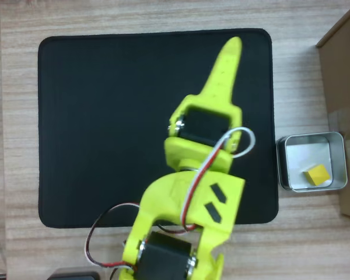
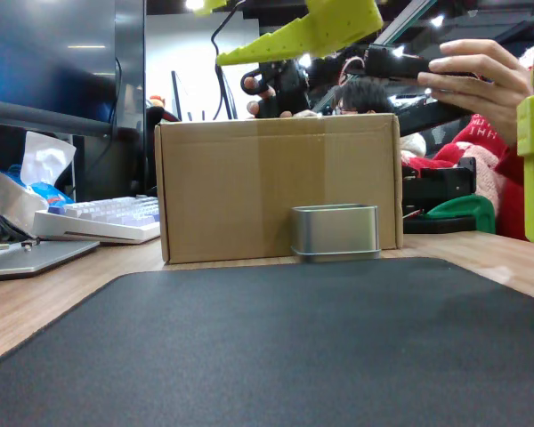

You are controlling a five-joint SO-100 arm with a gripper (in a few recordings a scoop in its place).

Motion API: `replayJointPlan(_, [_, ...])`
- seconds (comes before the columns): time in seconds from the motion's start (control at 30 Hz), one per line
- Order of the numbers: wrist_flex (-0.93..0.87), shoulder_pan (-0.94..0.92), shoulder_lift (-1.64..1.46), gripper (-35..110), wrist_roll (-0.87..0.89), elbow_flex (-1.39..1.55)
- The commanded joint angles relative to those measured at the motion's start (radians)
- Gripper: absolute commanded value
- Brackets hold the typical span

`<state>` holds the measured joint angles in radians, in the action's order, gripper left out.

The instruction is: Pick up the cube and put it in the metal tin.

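The small golden-yellow cube (image 1: 318,174) lies inside the metal tin (image 1: 338,143), toward its lower right corner, off the right edge of the black mat in the overhead view. In the fixed view the tin (image 2: 335,231) stands in front of the cardboard box and its wall hides the cube. My lime-yellow gripper (image 1: 233,46) points at the mat's far edge, well left of the tin. In the fixed view the gripper (image 2: 215,34) hangs high above the table, one jaw above the other with a gap and nothing between them.
A brown cardboard box (image 2: 276,182) stands right behind the tin; its corner (image 1: 344,87) borders the tin. The black mat (image 1: 105,128) covers the table's middle. A keyboard (image 2: 107,218) and clutter sit at the left. A person's hand (image 2: 476,76) is behind the box.
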<state>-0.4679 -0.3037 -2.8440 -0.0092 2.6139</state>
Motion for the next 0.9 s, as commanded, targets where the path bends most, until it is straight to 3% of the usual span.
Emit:
replayJointPlan(0.0, [0.002, 0.052, -0.074, 16, 0.003, 0.058])
replayJointPlan(0.13, [-0.006, 0.132, -0.195, 12, 0.005, 0.169])
replayJointPlan(0.4, [-0.23, 0.244, -0.518, 1, -0.011, 0.337])
replayJointPlan(0.63, [-0.225, 0.275, -0.518, 0, -0.02, 0.485])
replayJointPlan(0.87, [-0.353, 0.301, -0.518, 0, -0.02, 0.486])
